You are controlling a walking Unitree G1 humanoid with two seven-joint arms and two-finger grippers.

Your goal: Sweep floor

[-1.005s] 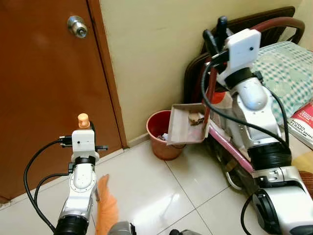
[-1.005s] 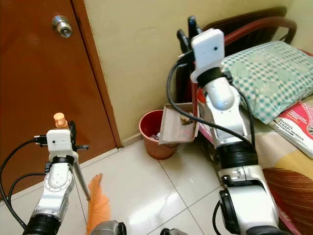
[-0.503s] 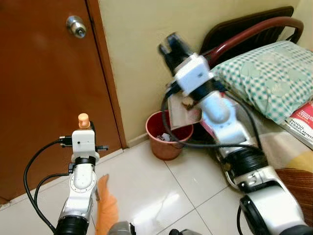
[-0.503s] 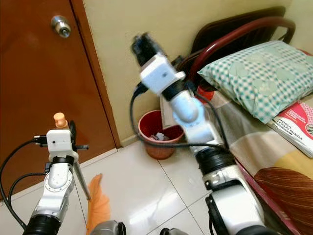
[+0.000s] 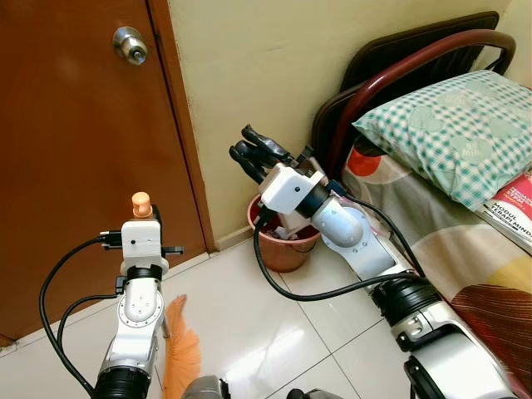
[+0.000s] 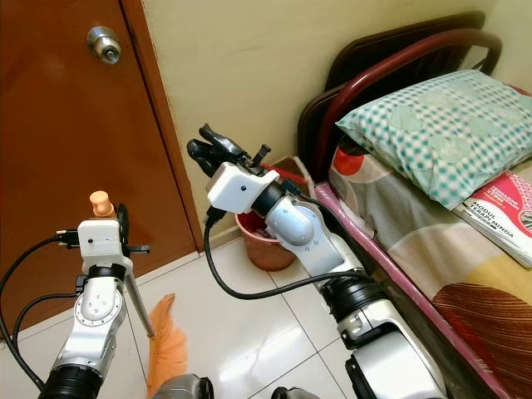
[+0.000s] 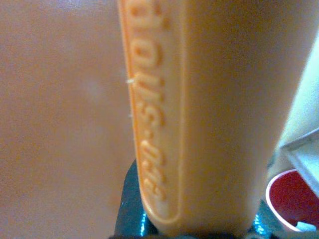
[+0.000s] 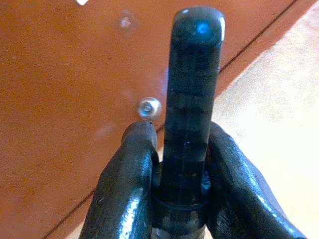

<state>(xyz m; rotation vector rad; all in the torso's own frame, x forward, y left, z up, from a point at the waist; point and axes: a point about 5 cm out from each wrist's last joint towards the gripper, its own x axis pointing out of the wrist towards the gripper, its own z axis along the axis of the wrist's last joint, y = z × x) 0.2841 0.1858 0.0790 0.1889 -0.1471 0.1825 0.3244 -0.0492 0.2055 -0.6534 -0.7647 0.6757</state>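
From the head camera we see our left tool (image 5: 143,218) low at the left, in front of a brown door (image 5: 83,150), pinching the orange broom handle (image 5: 141,202), whose tip pokes up above the wrist; the orange bristles (image 5: 181,357) fan out on the white tiled floor (image 5: 274,324) just beside the arm. Our right tool (image 5: 258,154) reaches across the middle of the scene toward the cream wall, pressed onto a dark dustpan handle (image 5: 264,140) that juts past the fingers, directly above a red bin (image 5: 283,249) standing on the floor against the wall. To the right is a bed with a checked green pillow (image 5: 440,125) and a red book (image 5: 515,208). In our left wrist camera, the orange broom handle (image 7: 199,114) with raised lettering sits very close, with the red bin (image 7: 294,199) at one edge. In our right wrist camera, two black fingers (image 8: 124,189) clamp the dark handle (image 8: 192,109), with the door and its round knob (image 8: 149,106) behind.
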